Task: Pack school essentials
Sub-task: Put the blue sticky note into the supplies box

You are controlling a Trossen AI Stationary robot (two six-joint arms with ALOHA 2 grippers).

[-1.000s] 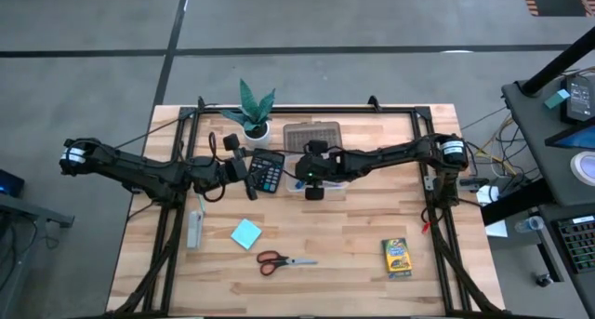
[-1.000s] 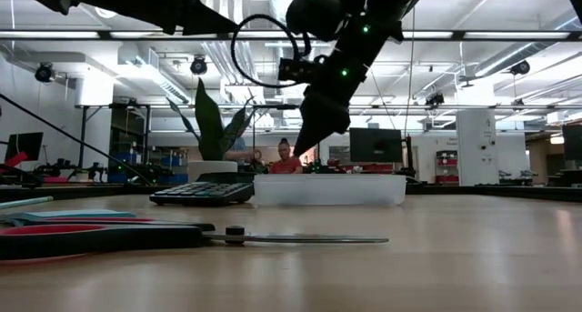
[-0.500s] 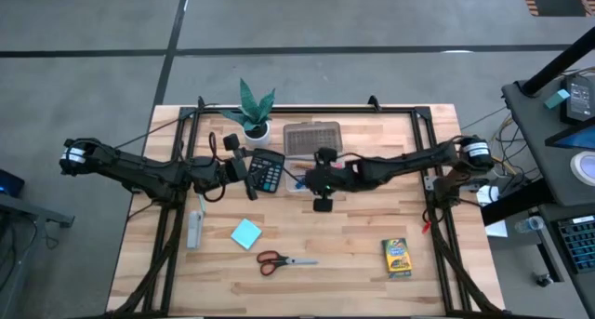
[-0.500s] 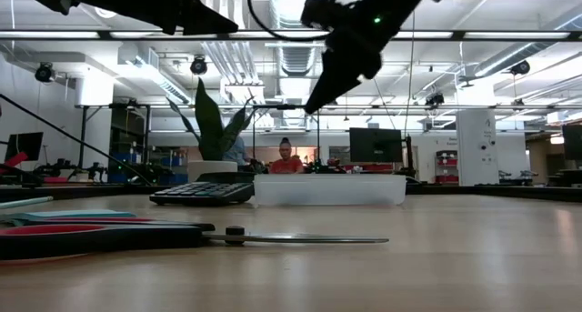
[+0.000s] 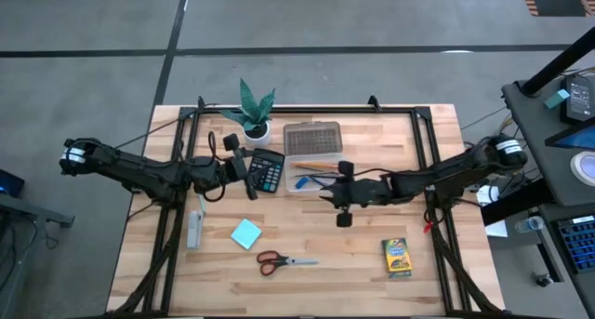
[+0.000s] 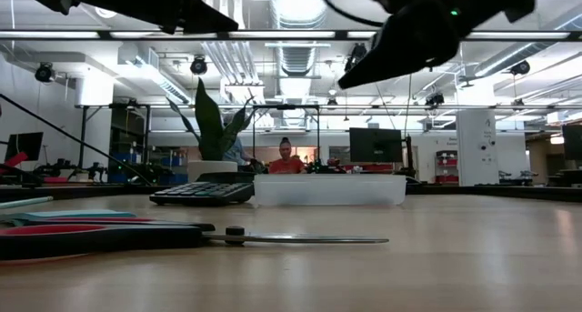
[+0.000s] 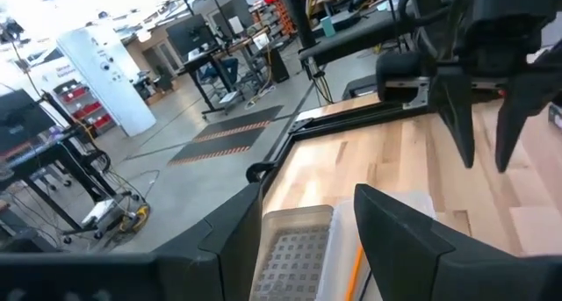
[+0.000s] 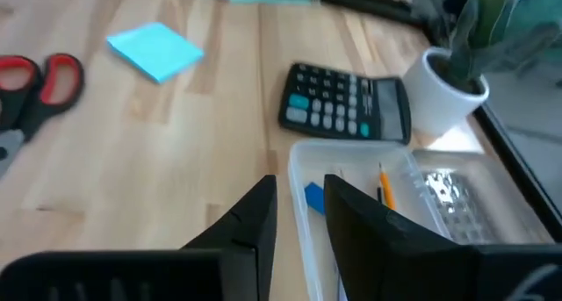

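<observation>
Red-handled steel scissors (image 5: 284, 260) are lying near the front edge of your pale wooden table (image 5: 428, 272), with the light-blue square note pad (image 5: 246, 233) just behind them and the yellow-green crayon box (image 5: 397, 258) sitting toward the front right corner. From above you are also seeing the clear plastic box (image 5: 311, 173) near the table's back edge, a blue eraser and thin pencils lying inside it, its grey lid (image 5: 310, 136) behind it and the black calculator (image 5: 269, 171) beside it. Your right gripper (image 5: 340, 204) is hovering in front of that box with nothing in it; your left gripper (image 5: 238, 164) is waiting beside the calculator, fingers spread.

At table height, the scissors (image 6: 136, 238) are filling the near left, and the right gripper (image 6: 350, 79) is hanging high above the box (image 6: 329, 189).

Past your left fingers (image 7: 413, 240), the lid (image 7: 294, 253) is showing.

Past your right fingers (image 8: 347, 218), nearly pressed together and pinching nothing, the eraser (image 8: 314, 197) is resting in the box.
</observation>
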